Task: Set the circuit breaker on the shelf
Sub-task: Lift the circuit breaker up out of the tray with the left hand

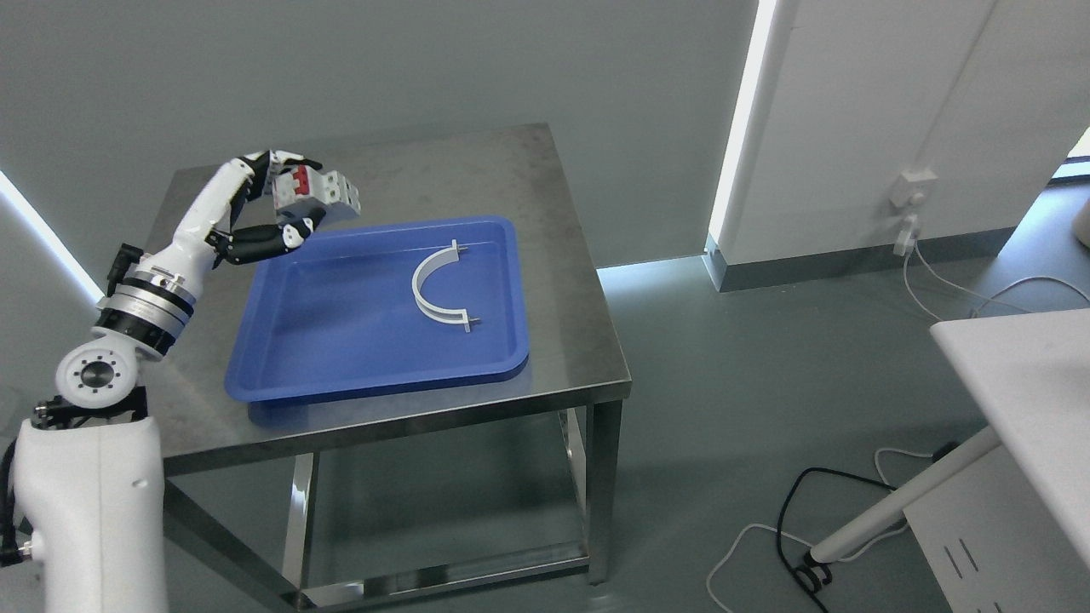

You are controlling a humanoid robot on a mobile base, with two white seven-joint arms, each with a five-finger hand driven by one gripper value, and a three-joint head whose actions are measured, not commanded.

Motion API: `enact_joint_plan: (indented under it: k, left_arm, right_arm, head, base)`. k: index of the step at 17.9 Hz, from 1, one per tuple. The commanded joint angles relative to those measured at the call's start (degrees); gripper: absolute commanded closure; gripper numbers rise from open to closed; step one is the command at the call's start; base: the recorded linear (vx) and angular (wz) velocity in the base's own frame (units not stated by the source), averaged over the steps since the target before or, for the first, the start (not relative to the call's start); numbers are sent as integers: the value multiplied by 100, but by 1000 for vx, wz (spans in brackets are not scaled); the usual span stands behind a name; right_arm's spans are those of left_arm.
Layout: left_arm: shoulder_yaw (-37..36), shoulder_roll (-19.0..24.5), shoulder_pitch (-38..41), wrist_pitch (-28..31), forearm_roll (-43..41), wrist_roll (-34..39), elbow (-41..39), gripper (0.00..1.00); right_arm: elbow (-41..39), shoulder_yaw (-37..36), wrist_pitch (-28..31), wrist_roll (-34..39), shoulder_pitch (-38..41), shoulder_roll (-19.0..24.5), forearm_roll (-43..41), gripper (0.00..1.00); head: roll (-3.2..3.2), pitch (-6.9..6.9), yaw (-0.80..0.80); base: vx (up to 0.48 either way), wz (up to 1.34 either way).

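At centre frame: steel table [545, 183], brushed top, open frame beneath with a lower rail. On it a blue tray [341, 340] holding one white curved bracket [430, 285], near the tray's 2 o'clock corner. Grey floor; white wall panels at 1 o'clock with a socket [911, 189] and trailing cables [979, 294]. White tabletop [1035, 392] cut off at 4 o'clock.

Left hand [277, 209] at 10 o'clock, raised above the table, fingers closed around the circuit breaker [317, 191]; red toggle visible. Breaker is off the tray, just beyond its far-left corner. Lower side of the breaker hidden by the thumb. No shelf distinguishable.
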Motion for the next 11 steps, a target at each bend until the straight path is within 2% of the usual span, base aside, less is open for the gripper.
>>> enact_joint_plan:
  k: [1, 3, 5, 9, 11]
  left_arm:
    - [1252, -924, 661, -343, 643, 1113, -1069, 97]
    - [840, -924, 1170, -265, 1125, 1230, -1631, 97]
    - [706, -924, 1470, 164, 1197, 1274, -2037, 97]
    - [732, -924, 1507, 1192, 1198, 1248, -2679, 97]
    - [706, -924, 1507, 1353, 1206, 1204, -2777, 97]
  right_arm:
    - [0, 114, 338, 0, 2, -100, 0, 0]
    - [0, 114, 338, 0, 2, -100, 0, 0]
    - [0, 114, 338, 0, 2, -100, 0, 0]
    - [0, 114, 338, 0, 2, -100, 0, 0]
    - [0, 114, 338, 0, 2, -100, 0, 0]
  head:
    - [0, 0, 0]
    - [0, 0, 0]
    - [0, 0, 0]
    - [0, 0, 0]
    - [0, 0, 0]
  base:
    - [-99, -12]
    - [-142, -22]
    - [-241, -20]
    - [-314, 44]
    - [-338, 27]
